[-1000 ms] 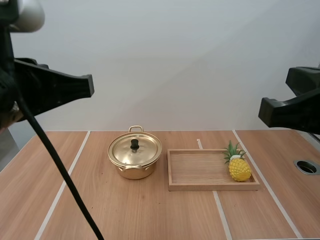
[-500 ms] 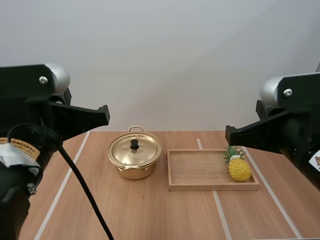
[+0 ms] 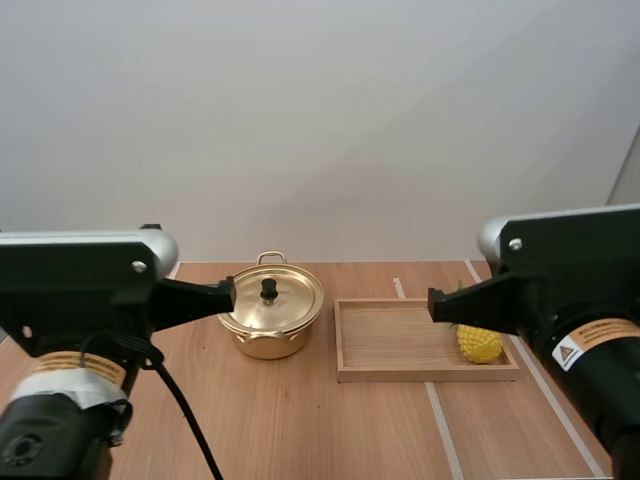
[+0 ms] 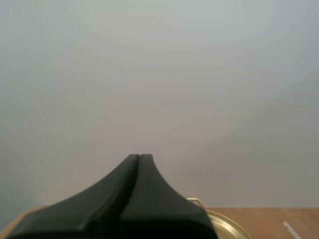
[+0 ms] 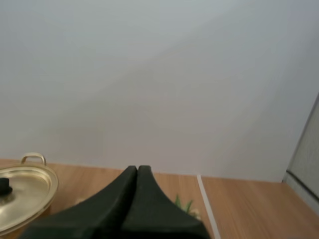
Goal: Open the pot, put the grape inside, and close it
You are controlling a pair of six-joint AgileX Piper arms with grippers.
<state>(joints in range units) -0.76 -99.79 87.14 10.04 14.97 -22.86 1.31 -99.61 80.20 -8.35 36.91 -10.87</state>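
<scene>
Both arms have lowered; left tool (image 3: 228, 293) and right tool (image 3: 433, 303), closed on nothing, face pot (image 3: 285, 305) and pineapple (image 3: 479, 345), ready to approach.

I've got the high camera behind and above, looking forward and down, pot (image 3: 270, 310) just left of frame centre. Both wrist cameras ride low, facing forward almost level, each catching that pot.

left arm (image 3: 70, 290), right arm (image 3: 585, 265): black boxy shells, grey rounded joint caps (image 3: 161, 243), one screw (image 3: 514, 244) each, yellow warning stickers (image 3: 592, 338). left pincer (image 4: 139, 158), right pincer (image 5: 137, 170): matte black, tapered.
</scene>
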